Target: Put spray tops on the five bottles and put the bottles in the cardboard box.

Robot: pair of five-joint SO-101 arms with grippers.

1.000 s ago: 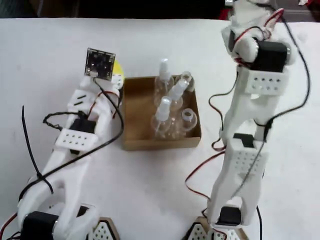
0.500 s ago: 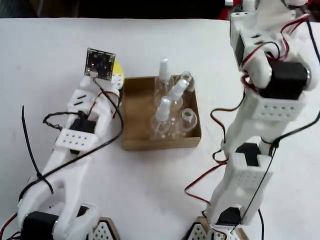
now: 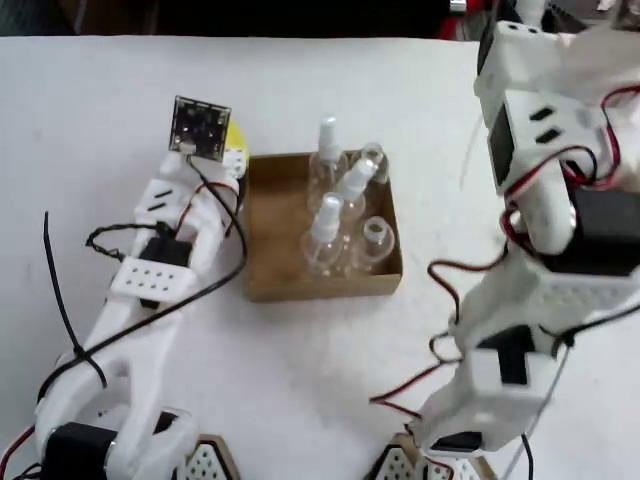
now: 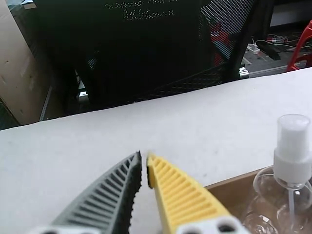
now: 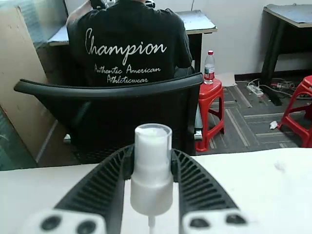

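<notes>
Right wrist view shows the right gripper (image 5: pixel 152 155) clamped on a white spray top (image 5: pixel 152 187) above the table (image 5: pixel 273 195), while the left gripper (image 4: pixel 144 163), fingers pressed together and empty, sits just left of the cardboard box (image 3: pixel 270 225) holding the bottles (image 3: pixel 326 250).

It looked like an office used as a robotics lab. The left arm (image 3: pixel 150 290) and right arm (image 3: pixel 530 300), white plastic with loose red and black wires (image 3: pixel 420 372), stood on a white table (image 3: pixel 90 100). Past the table's edge sat a black mesh chair (image 5: pixel 122 112) and two desks (image 5: pixel 195 19) (image 5: pixel 287 12). Red stools (image 5: pixel 209 105) stood on grey carpet tiles (image 5: pixel 243 126), and a power strip (image 5: pixel 256 90) lay there with tangled cables.
</notes>
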